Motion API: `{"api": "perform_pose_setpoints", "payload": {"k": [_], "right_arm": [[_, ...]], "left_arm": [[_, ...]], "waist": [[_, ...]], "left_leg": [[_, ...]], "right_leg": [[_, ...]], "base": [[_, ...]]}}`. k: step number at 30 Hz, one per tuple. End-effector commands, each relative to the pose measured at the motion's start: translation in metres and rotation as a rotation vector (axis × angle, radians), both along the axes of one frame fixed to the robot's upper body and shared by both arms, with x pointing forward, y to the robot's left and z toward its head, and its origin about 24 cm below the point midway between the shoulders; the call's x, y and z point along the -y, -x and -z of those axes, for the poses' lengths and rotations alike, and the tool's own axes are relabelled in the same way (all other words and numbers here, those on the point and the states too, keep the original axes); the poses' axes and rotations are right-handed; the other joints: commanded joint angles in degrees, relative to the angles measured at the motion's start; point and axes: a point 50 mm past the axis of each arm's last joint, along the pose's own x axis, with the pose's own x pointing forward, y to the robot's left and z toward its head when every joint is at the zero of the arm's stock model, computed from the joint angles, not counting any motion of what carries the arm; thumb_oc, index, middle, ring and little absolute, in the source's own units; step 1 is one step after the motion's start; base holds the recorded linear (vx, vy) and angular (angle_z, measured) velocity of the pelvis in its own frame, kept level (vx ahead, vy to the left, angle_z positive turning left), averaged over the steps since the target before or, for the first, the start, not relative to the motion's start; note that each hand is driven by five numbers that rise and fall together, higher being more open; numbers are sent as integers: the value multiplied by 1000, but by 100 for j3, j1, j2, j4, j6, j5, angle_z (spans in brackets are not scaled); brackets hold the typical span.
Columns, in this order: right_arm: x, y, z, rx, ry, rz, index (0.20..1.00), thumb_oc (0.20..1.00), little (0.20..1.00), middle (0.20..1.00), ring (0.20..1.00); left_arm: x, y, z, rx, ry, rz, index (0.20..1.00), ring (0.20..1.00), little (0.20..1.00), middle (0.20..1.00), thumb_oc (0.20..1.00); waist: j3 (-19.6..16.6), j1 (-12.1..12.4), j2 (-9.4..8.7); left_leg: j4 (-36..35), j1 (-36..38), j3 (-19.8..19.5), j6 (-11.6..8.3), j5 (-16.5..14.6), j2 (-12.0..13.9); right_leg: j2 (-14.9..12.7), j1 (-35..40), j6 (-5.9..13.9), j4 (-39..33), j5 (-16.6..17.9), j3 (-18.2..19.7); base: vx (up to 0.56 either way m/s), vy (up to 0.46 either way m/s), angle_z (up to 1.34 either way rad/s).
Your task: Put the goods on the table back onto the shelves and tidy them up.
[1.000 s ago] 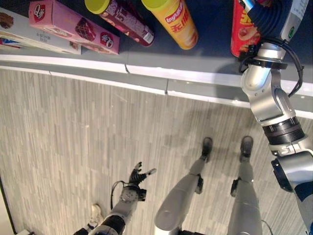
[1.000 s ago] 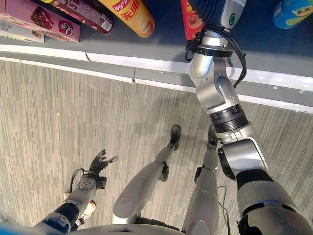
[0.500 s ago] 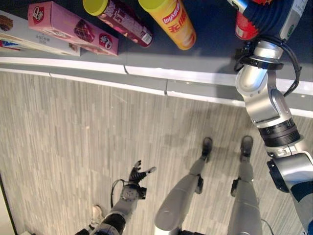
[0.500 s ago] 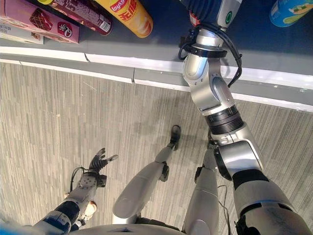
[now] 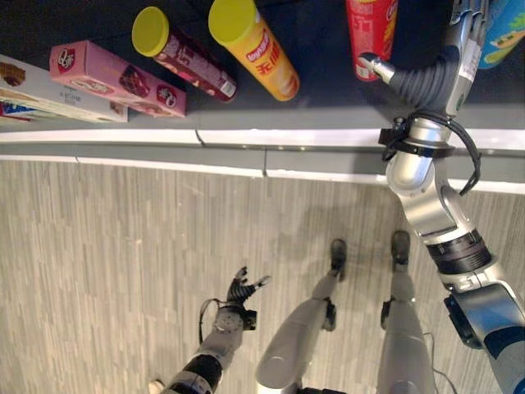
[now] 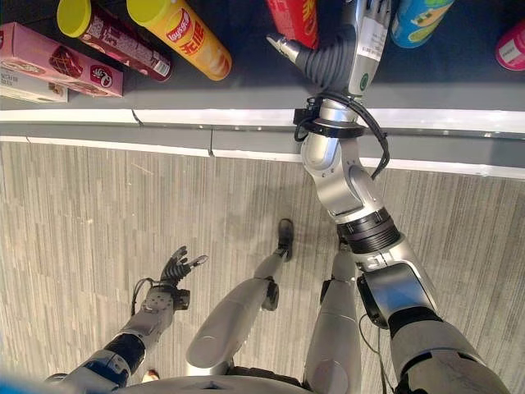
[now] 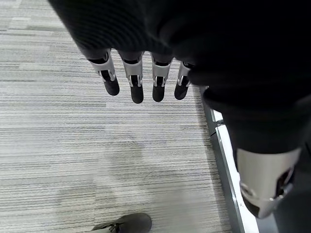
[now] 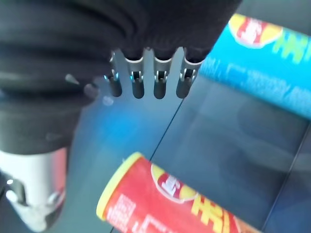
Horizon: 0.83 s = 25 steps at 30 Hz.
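On the dark table (image 5: 328,94) lie several goods: a red can (image 5: 371,33), a blue can (image 5: 504,33), a yellow can (image 5: 250,49), a maroon can with a yellow lid (image 5: 184,53) and a pink box (image 5: 115,78). My right hand (image 6: 340,53) reaches over the table between the red can (image 8: 170,199) and the blue can (image 8: 272,68). Its fingers (image 8: 146,82) are straight and hold nothing. The thumb points toward the red can. My left hand (image 5: 240,291) hangs low over the floor, open, fingers (image 7: 136,87) spread.
A white box (image 5: 41,98) lies beside the pink box at the table's left. A pink can (image 6: 510,45) shows at the far right. The table's white front edge (image 5: 287,139) runs across the view, with grey striped floor (image 5: 123,246) below it.
The camera has tilted, showing more of the table. My right hand, earlier covering part of the red can, now stands to its right and apart from it. The left hand stays low.
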Motion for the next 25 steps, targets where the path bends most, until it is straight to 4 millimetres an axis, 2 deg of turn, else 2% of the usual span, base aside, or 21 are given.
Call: {"api": "perform_pose_setpoints", "payload": {"k": [1,3,4,5,6,7,8,9,10,12,14,16,19,22,25], "right_arm": [[6,21,125,-736,162,-523,1000,1000,1000,1000,1000],[23,31,162,-963,205,-554,1000,1000,1000,1000,1000],[24,31,162,-964,205,-554,1000,1000,1000,1000,1000],[40,41,202,-1207,195,-583,1000,1000,1000,1000,1000],[40,41,202,-1207,195,-583,1000,1000,1000,1000,1000],[63,54,241,-1424,183,-525,1000,1000,1000,1000,1000],[74,63,262,-1535,138,-500,1000,1000,1000,1000,1000],[88,72,280,-1619,108,-442,1000,1000,1000,1000,1000],[116,93,310,-1768,59,-300,1000,1000,1000,1000,1000],[147,121,341,-1899,-108,-113,1000,1000,1000,1000,1000],[165,149,367,-1999,-275,63,1000,1000,1000,1000,1000],[170,174,384,-2066,-417,181,1000,1000,1000,1000,1000],[174,201,398,-2093,-600,338,1000,1000,1000,1000,1000],[166,216,408,-2100,-722,403,1000,1000,1000,1000,1000],[158,215,411,-2090,-748,395,1000,1000,1000,1000,1000]], "left_arm": [[-67,47,30,-177,-59,-109,1000,1000,1000,1000,1000],[-74,54,32,-200,-67,-94,1000,1000,1000,1000,1000],[-74,54,32,-200,-67,-94,1000,1000,1000,1000,1000],[-77,58,34,-218,-66,-70,1000,1000,1000,1000,1000],[-77,59,35,-218,-66,-70,1000,1000,1000,1000,1000],[-76,65,39,-249,-58,-50,1000,1000,1000,1000,1000],[-77,70,42,-270,-58,-41,1000,1000,1000,1000,1000],[-77,75,45,-288,-51,-46,1000,1000,1000,1000,1000],[-82,87,51,-331,-40,-72,1000,1000,1000,1000,1000],[-85,99,57,-378,-30,-97,1000,1000,1000,1000,1000],[-89,109,61,-425,-34,-115,1000,1000,1000,1000,1000],[-92,121,66,-477,-41,-137,1000,1000,1000,1000,1000],[-98,127,69,-513,-43,-173,1000,1000,1000,1000,1000],[-100,131,70,-539,-62,-169,1000,1000,1000,1000,1000],[-97,129,70,-542,-73,-140,1000,1000,1000,1000,1000]], "waist": [[-957,-284,-1001],[-1137,-317,-1143],[-1130,-318,-1139],[-1281,-339,-1229],[-1283,-340,-1227],[-1424,-360,-1288],[-1493,-373,-1322],[-1545,-372,-1345],[-1668,-371,-1382],[-1774,-393,-1409],[-1917,-430,-1440],[-2025,-468,-1457],[-2153,-547,-1470],[-2261,-645,-1452],[-2323,-720,-1413]], "left_leg": [[64,707,34,-122,-399,264],[108,899,50,-128,-478,305],[107,912,48,-128,-481,306],[132,1074,61,-133,-541,322],[131,1076,59,-133,-542,322],[157,1235,64,-143,-602,342],[169,1307,61,-138,-642,344],[174,1382,67,-137,-669,354],[197,1523,83,-138,-733,359],[202,1668,103,-145,-783,394],[209,1775,123,-145,-820,420],[194,1929,172,-142,-872,443],[174,2141,243,-153,-940,491],[119,2359,321,-179,-977,575],[77,2506,395,-220,-992,657]], "right_leg": [[-575,1316,581,76,-601,-404],[-579,1485,594,102,-641,-468],[-578,1501,594,98,-643,-472],[-575,1642,590,106,-664,-504],[-575,1646,590,104,-665,-507],[-590,1792,593,134,-698,-557],[-596,1852,590,140,-708,-570],[-597,1923,592,147,-737,-589],[-593,2042,585,160,-776,-602],[-584,2153,581,165,-807,-618],[-550,2219,568,167,-838,-594],[-522,2320,551,161,-877,-580],[-456,2455,517,143,-947,-537],[-361,2557,474,150,-1017,-478],[-283,2636,430,137,-1078,-446]], "base": [[129,-52,15],[127,-57,-21],[102,-47,-47],[62,-26,-80],[120,-57,-71],[83,-56,-33],[99,-70,24],[92,-79,37],[91,-76,24],[87,-80,7],[82,-81,2],[92,-80,-7],[98,-75,-24],[93,-106,-14],[47,-78,-21]]}}
